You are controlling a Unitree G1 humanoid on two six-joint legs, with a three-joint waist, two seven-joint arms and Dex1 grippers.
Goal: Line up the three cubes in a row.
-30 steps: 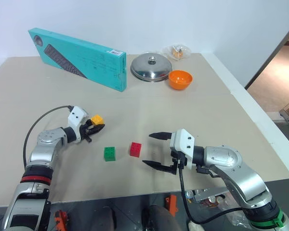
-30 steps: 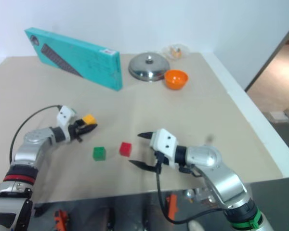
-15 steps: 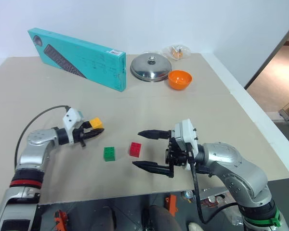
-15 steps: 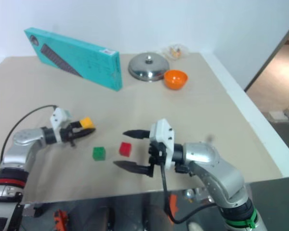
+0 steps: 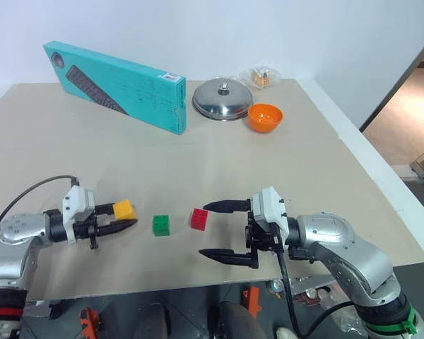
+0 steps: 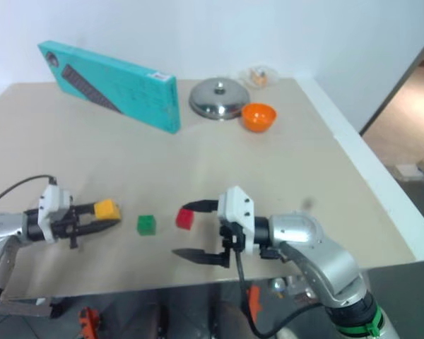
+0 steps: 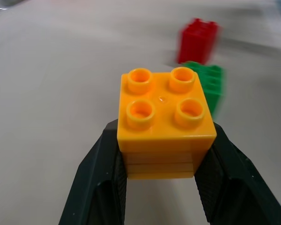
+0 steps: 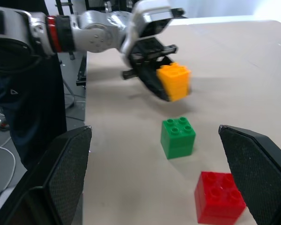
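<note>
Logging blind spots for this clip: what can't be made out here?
- Packet behind the lid, head views: too small to identify.
- Red cube and green cube, left wrist view: blurred, the green one partly behind the yellow cube.
- Keyboard box print: too small to read.

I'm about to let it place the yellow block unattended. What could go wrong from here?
1. The left pincer holds the yellow cube only by its lower sides at the fingertips; it might slip or twist on release.
2. The green cube lies close ahead, so setting down could nudge it.
3. The open right pincer has one finger beside the red cube and might bump it.
</note>
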